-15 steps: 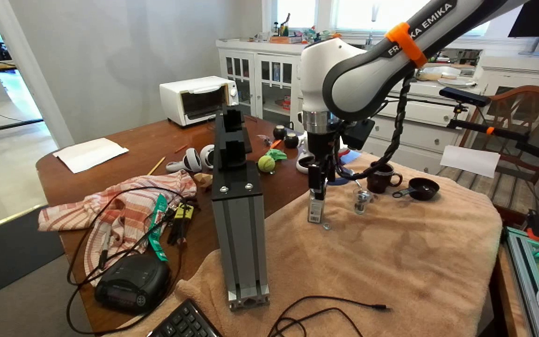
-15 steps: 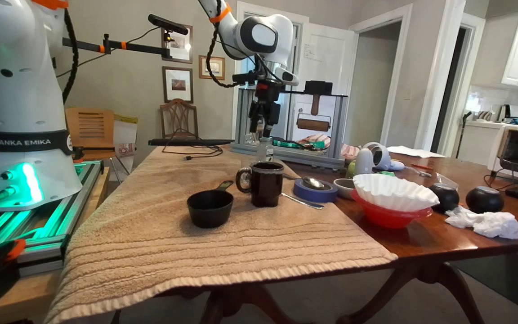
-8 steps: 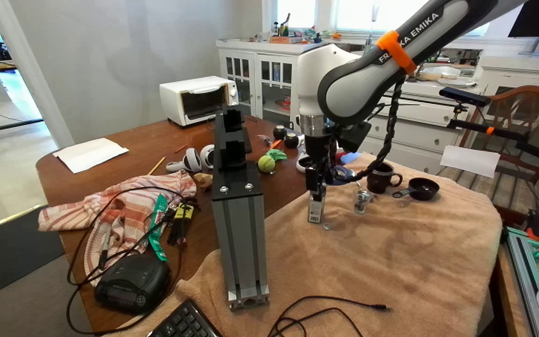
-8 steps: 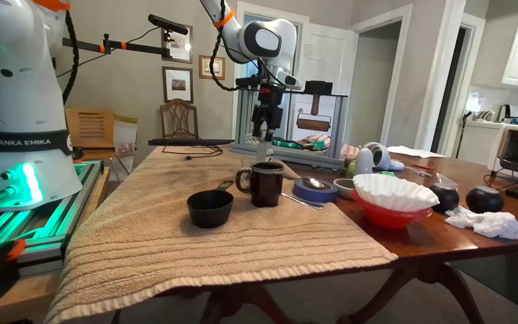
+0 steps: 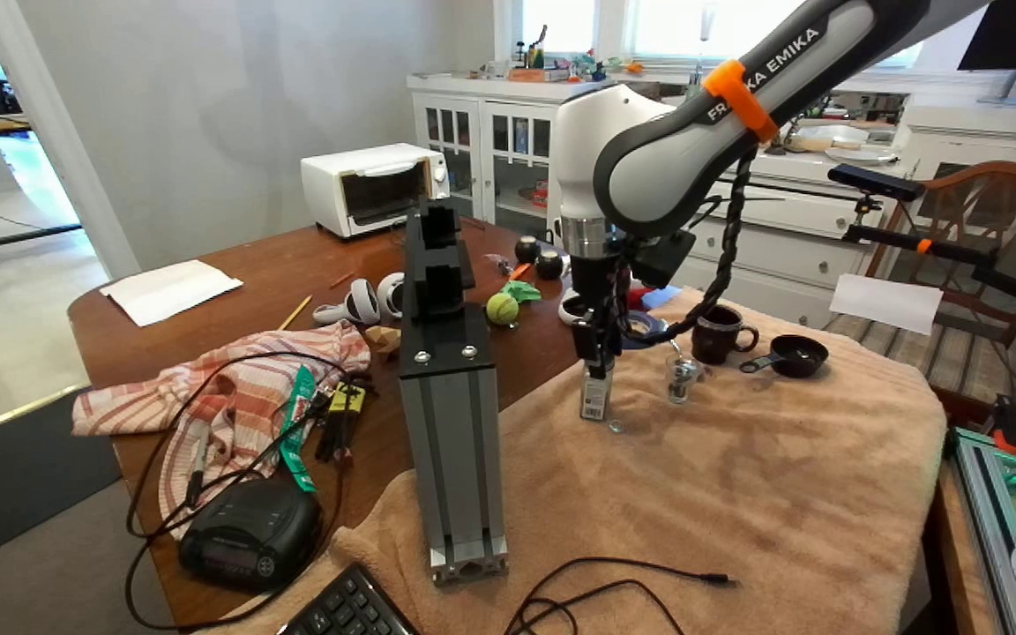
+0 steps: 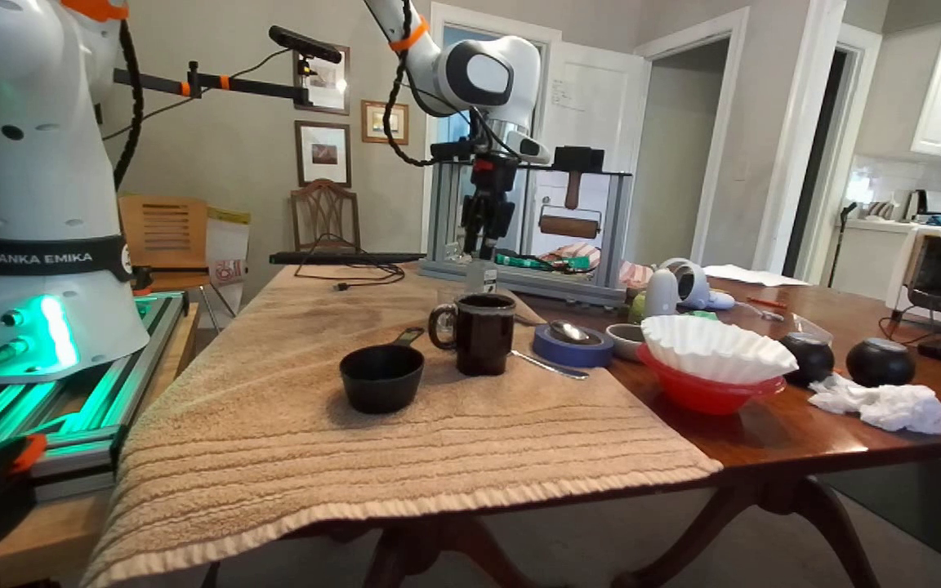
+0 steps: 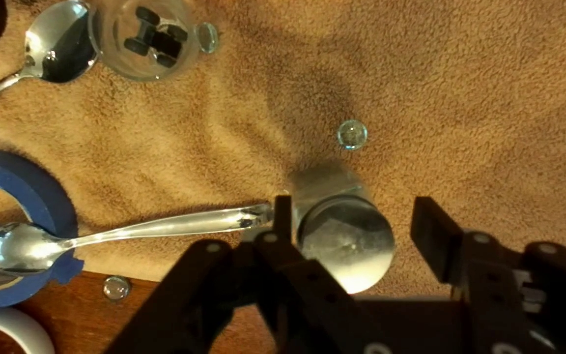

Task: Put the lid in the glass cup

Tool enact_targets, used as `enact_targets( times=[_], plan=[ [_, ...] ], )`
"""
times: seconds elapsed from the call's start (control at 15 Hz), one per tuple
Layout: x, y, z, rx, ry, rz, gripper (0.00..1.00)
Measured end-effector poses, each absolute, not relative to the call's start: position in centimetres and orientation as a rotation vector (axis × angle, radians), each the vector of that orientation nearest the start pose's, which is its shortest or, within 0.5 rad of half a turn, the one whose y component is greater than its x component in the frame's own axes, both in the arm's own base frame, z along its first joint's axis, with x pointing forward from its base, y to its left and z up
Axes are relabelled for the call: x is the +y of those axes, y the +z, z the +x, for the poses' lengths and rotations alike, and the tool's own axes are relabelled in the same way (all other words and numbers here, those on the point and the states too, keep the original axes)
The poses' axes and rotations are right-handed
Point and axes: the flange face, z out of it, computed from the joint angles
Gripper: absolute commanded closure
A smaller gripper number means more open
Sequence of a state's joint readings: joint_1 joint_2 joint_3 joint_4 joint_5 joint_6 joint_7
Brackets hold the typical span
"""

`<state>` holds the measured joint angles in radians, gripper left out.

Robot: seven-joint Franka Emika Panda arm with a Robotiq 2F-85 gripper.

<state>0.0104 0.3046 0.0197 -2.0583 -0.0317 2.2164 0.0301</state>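
Note:
The lid point(image 7: 347, 243), a round, dark silvery cap, sits on top of the small clear bottle point(image 5: 595, 399), which stands upright on the towel. My gripper point(image 7: 355, 223) is around the lid in the wrist view. Its left finger point(image 7: 283, 216) is close beside the lid; whether they touch I cannot tell. A strip of towel shows between the lid and the right finger point(image 7: 435, 241), so the jaws are open. In an exterior view the fingers hide the lid. The glass cup point(image 7: 128, 70) stands apart, upright, with a small dark wheeled object inside.
Near the glass cup lie a spoon point(image 7: 62, 42) and a black mug point(image 5: 713, 339). Another spoon point(image 7: 165, 227) points toward the bottle from the blue tape roll point(image 7: 42, 191). A glass bead point(image 7: 352, 134) lies beside the bottle. A tall metal frame point(image 5: 455, 459) stands nearby.
My gripper has come down over the bottle's top and shifted slightly sideways. Its fingers have drawn closer together. The bottle and the glass cup have not moved.

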Motion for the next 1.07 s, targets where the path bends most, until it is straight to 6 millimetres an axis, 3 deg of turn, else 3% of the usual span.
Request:
enact_targets(
  times=[0.07, 0.47, 0.53, 0.67, 0.8, 1.07],
  plan=[
    [1.64, 27.56, 57.38, -0.031, 0.230, -3.155, 0.48],
    [1.77, 27.74, 57.69, -0.025, 0.220, -3.163, 0.31],
    [1.79, 27.82, 57.76, -0.023, 0.216, -3.168, 0.37],
    [1.86, 27.95, 57.87, -0.019, 0.211, -3.177, 0.62],
    [1.99, 27.97, 57.88, -0.020, 0.210, -3.186, 0.77],
    [2.09, 28.00, 57.91, -0.015, 0.208, -3.195, 0.77]
  ],
)
